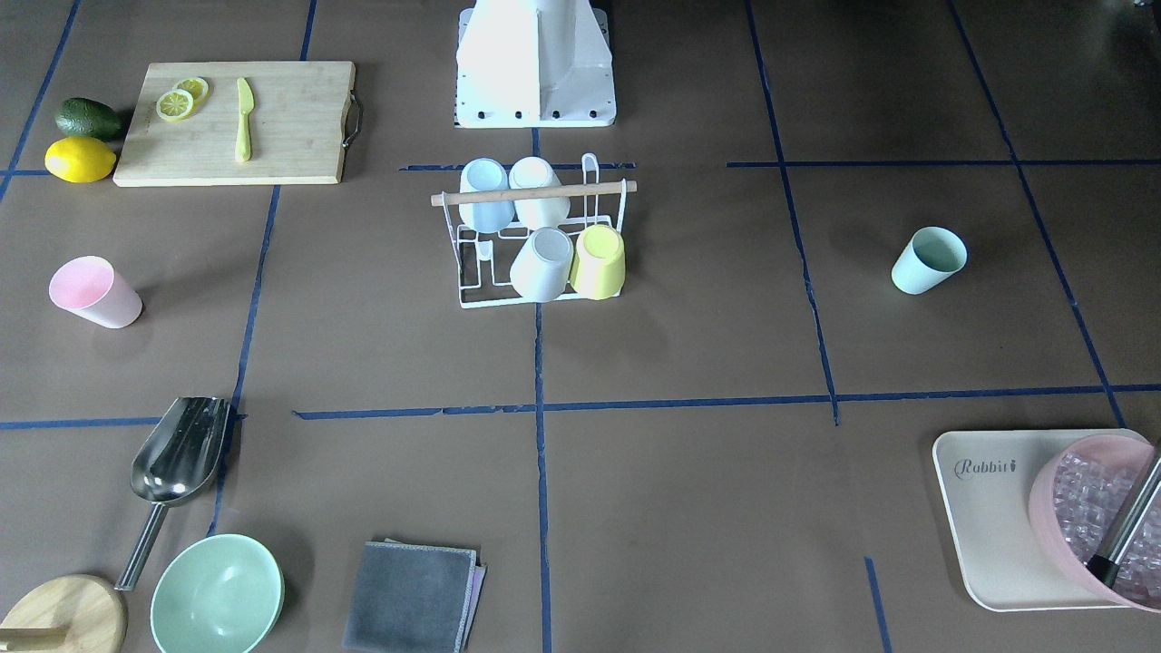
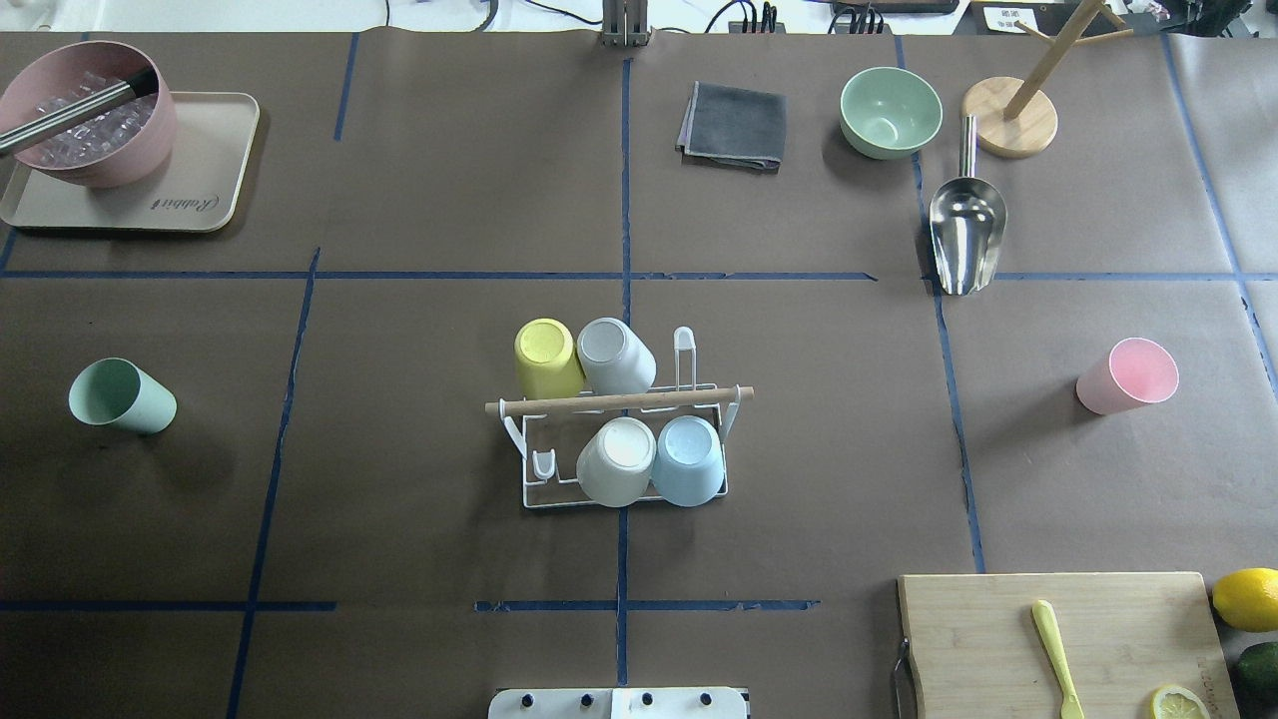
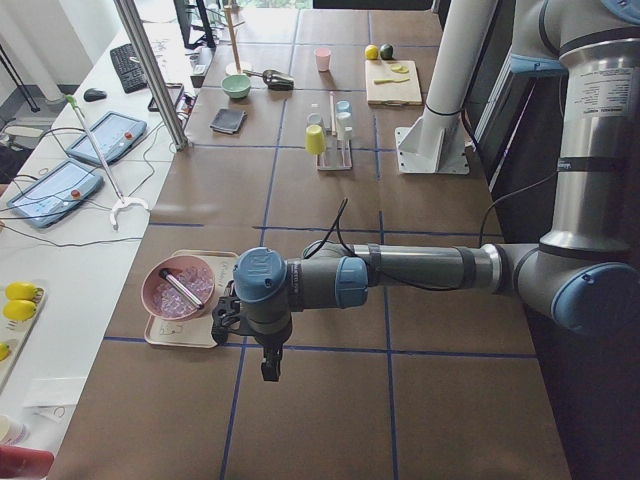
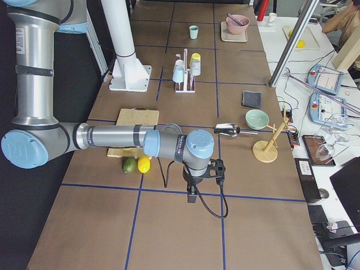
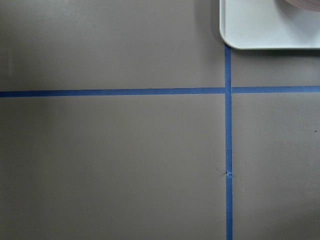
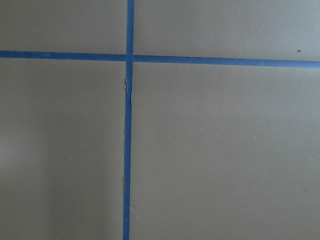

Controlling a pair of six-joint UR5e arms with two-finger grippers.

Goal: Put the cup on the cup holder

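Observation:
The cup holder (image 2: 619, 402), a white wire rack with a wooden rod, stands at the table's middle and also shows in the front view (image 1: 535, 193). Several cups sit upside down on its prongs: yellow (image 2: 546, 357), grey (image 2: 614, 355), white (image 2: 617, 459) and light blue (image 2: 689, 458). A green cup (image 2: 122, 396) stands loose on the robot's left side, a pink cup (image 2: 1128, 375) on its right. My left gripper (image 3: 268, 372) hovers beyond the tray and shows only in the left side view. My right gripper (image 4: 192, 198) shows only in the right side view. I cannot tell whether either is open.
A tray (image 2: 205, 200) with a pink bowl of ice (image 2: 90, 125) is far left. A grey cloth (image 2: 734, 125), green bowl (image 2: 891, 112), metal scoop (image 2: 966, 235) and wooden stand (image 2: 1010, 125) lie far right. A cutting board (image 2: 1058, 639), lemon (image 2: 1246, 597) and avocado (image 2: 1260, 667) are near right.

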